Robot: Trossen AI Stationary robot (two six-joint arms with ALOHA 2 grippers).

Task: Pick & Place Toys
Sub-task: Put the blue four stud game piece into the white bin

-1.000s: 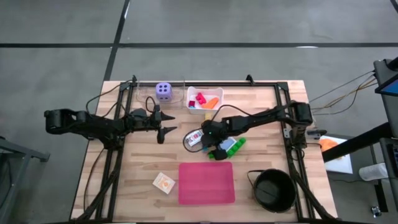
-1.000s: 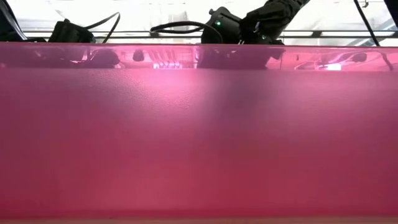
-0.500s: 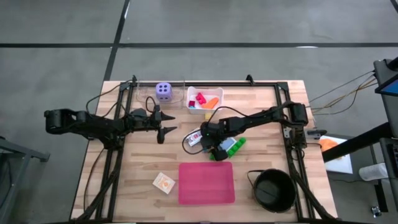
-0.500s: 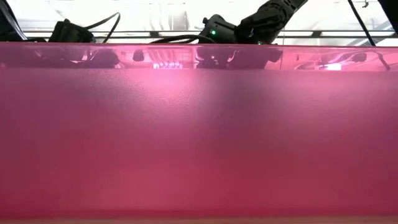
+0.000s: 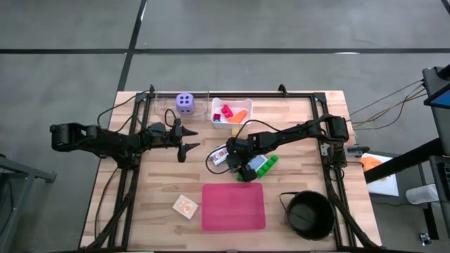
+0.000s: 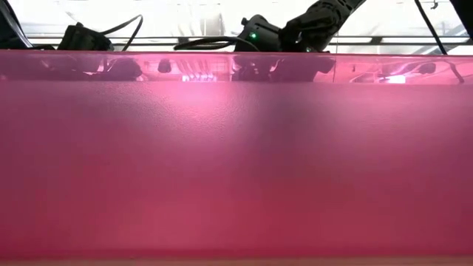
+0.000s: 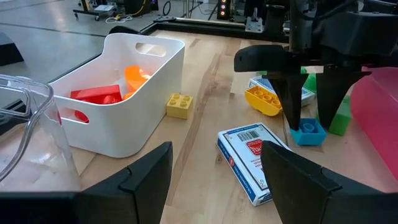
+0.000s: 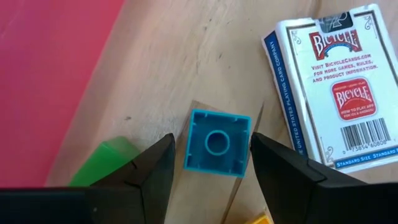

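A teal block (image 8: 217, 142) rests flat on the table, hollow underside up, and my right gripper (image 8: 212, 163) is part open around it at mid-table (image 5: 245, 171). A blue-edged box of cards (image 8: 336, 87) lies beside it, with a green block (image 8: 102, 165) on its other side. A small yellow block (image 7: 179, 105) and a rounded yellow piece (image 7: 264, 99) lie near the white tub (image 7: 118, 93), which holds red and orange blocks. The purple die (image 5: 185, 102) sits at the far edge. My left gripper (image 5: 184, 140) waits open on the left. My right gripper straddles the teal block at two opposite side walls (image 8: 189, 146) with its two fingers, not yet gripping it. The fingers (image 7: 292, 106) come from above, slanting steeply down. The block sits level with its studs on the table (image 7: 308, 134).
The pink mat (image 5: 233, 206) lies near the front edge and fills the low view. An orange card (image 5: 185, 206) lies left of it and a black bowl (image 5: 309, 214) stands at the front right. A clear container (image 7: 25, 124) stands beside the tub.
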